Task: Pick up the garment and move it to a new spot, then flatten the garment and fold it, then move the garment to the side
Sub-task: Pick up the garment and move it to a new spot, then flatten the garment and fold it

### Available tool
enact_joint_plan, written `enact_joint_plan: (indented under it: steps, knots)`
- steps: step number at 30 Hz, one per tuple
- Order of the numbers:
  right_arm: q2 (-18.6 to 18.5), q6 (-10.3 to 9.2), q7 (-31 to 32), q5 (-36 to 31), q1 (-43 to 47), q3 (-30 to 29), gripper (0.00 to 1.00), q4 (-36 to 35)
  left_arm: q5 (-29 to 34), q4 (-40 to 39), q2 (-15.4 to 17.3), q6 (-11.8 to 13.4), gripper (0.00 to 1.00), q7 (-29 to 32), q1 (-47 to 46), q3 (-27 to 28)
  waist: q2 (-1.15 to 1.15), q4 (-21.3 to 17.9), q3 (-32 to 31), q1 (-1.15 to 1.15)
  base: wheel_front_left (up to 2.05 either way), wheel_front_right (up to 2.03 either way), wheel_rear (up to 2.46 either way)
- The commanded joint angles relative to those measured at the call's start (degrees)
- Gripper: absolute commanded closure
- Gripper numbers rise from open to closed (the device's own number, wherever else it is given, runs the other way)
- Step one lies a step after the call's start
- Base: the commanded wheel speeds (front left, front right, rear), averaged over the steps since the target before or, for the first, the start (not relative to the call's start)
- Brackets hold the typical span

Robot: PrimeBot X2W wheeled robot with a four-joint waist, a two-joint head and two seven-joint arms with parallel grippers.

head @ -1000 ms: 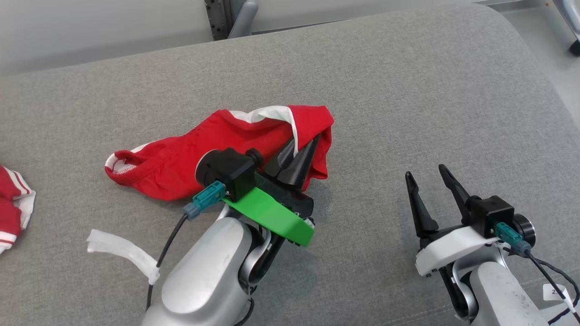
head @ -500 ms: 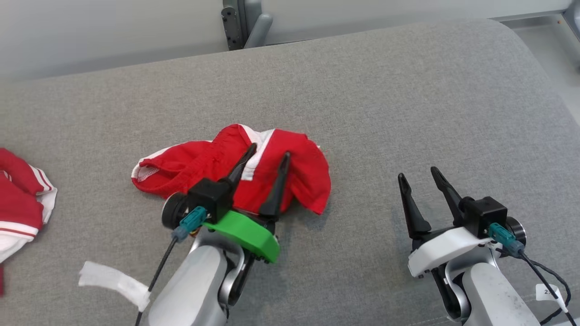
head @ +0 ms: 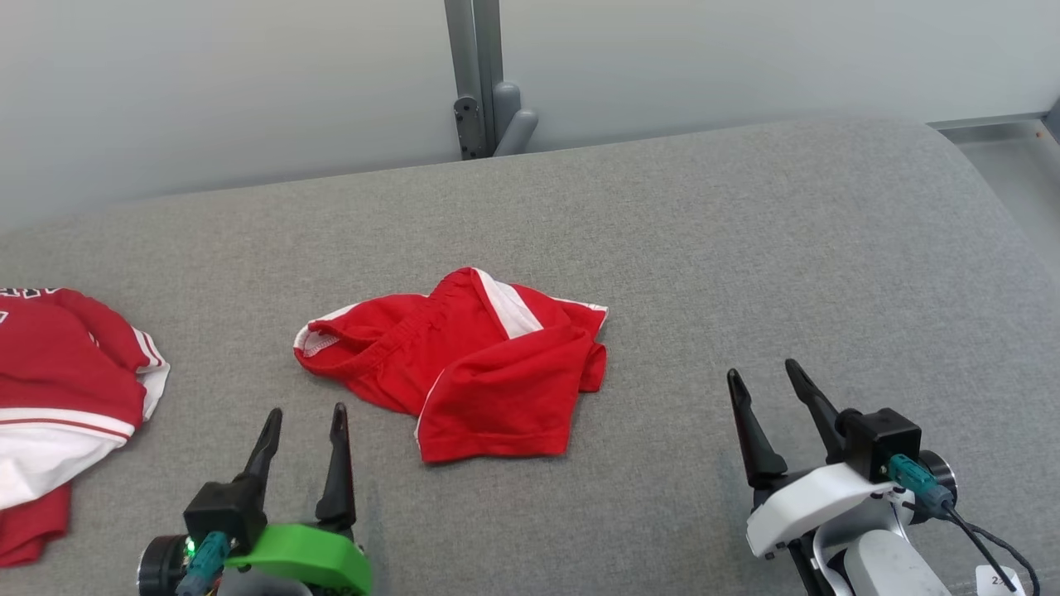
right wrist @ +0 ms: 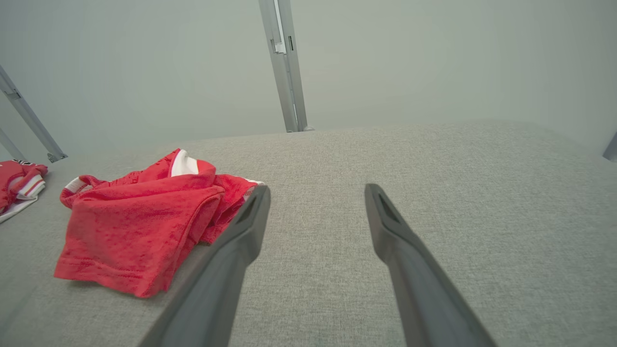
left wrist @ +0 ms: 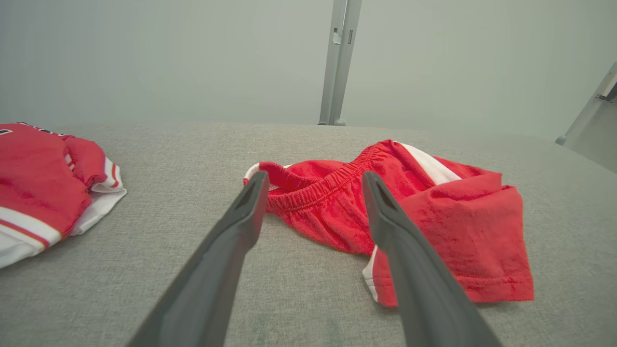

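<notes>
Grey cushion point(head: 745, 248): red shorts point(head: 489, 381) between left tool point(head: 306, 410), right tool point(head: 762, 369), untouched; both spread, empty.

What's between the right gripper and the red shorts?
Only bare grey cushion lies between the right gripper and the red shorts, as seen in the head view.

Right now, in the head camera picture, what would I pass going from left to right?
The red-and-white shirt → left gripper, jaws open → red shorts → right gripper, jaws open.
</notes>
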Motion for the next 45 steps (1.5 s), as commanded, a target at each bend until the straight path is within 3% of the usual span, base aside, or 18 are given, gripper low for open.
enact_joint_plan:
  steps: [1, 5, 12, 19, 22, 26, 32, 36, 37, 38, 40, 45]
  knots:
    - [0.1, -0.02, 0.0, 0.0, 1.1, 0.2, 0.0, -0.2, 1.3, -1.4, 0.2, -0.2, 0.0, 0.0, 2.5, 1.9, 0.0, 0.9, -1.4, 0.0, 0.0, 0.0, 0.0]
    - [0.1, -0.02, 0.0, 0.2, 2.2, 0.3, 0.0, -0.1, 2.5, -3.9, 0.1, -0.5, 0.0, 0.1, 5.9, 4.2, 0.0, 1.6, -1.9, 0.0, 0.0, 0.0, 0.0]
    - [-0.5, -0.02, 0.0, 0.0, 2.7, 2.1, 0.0, 0.2, 1.5, -4.5, 0.1, -0.3, 0.0, 0.1, 6.6, 2.6, 0.0, 3.3, -1.4, 0.0, 0.0, 0.0, 0.0]
    - [-0.5, -0.01, 0.0, 1.8, -3.5, 17.3, 0.0, 1.7, -0.2, -3.0, 0.1, -1.0, 0.0, 0.0, 4.2, -0.7, 0.0, 8.3, 1.3, 0.0, 0.0, 0.0, 0.0]
    - [-0.5, -0.02, 0.0, 3.0, -7.9, 24.4, 0.0, 5.0, -1.4, -2.3, 0.1, -0.9, 0.0, 0.0, 3.5, -2.6, 0.0, 11.7, 3.0, 0.0, 0.0, 0.0, 0.0]
    - [-0.7, -0.03, 0.0, 3.4, -13.2, 29.1, 0.0, 11.1, -2.5, -1.6, 0.1, -0.7, 0.0, 0.0, 2.5, -4.2, 0.0, 16.2, 5.0, 0.0, 0.0, 0.0, 0.0]
    - [-0.4, -0.03, 0.0, 2.6, -19.2, 31.3, 0.0, 23.7, -3.9, -0.9, 0.1, -0.6, 0.0, 0.1, 1.6, -5.2, 0.0, 22.0, 8.0, 0.0, 0.0, 0.0, 0.0]
    - [-0.1, -0.03, 0.0, 2.0, -21.3, 30.7, 0.0, 28.3, -4.8, -0.8, 0.1, -0.4, 0.0, 0.0, 0.7, -5.9, 0.0, 23.5, 9.4, 0.0, 0.0, 0.0, 0.0]
    - [-0.1, -0.03, 0.0, 2.0, -21.5, 30.4, 0.03, 29.4, -5.0, -0.8, 0.1, -0.3, 0.0, 0.0, 0.6, -6.0, 0.0, 23.6, 9.7, 0.0, 0.0, 0.0, 0.0]
    - [0.0, -0.03, 0.0, 2.0, -21.7, 30.3, 0.26, 30.0, -5.2, -0.8, 0.1, -0.4, 0.0, 0.0, 0.5, -6.1, 0.0, 23.7, 10.0, 0.0, 0.0, 0.0, 0.0]
    - [0.2, -0.02, 0.1, 1.6, -22.3, 30.1, 1.0, 31.1, -5.3, -0.8, 0.1, -0.5, 0.0, 0.1, 0.1, -6.3, 0.0, 23.6, 10.4, 0.0, 0.0, 0.0, 0.0]
    - [-0.7, -0.05, 0.1, 1.9, -21.3, 27.8, 1.0, 28.2, -5.3, -1.0, 0.1, -0.6, 0.0, 0.1, -0.6, -6.2, 0.0, 21.8, 10.8, 0.0, 0.0, 0.0, 0.0]
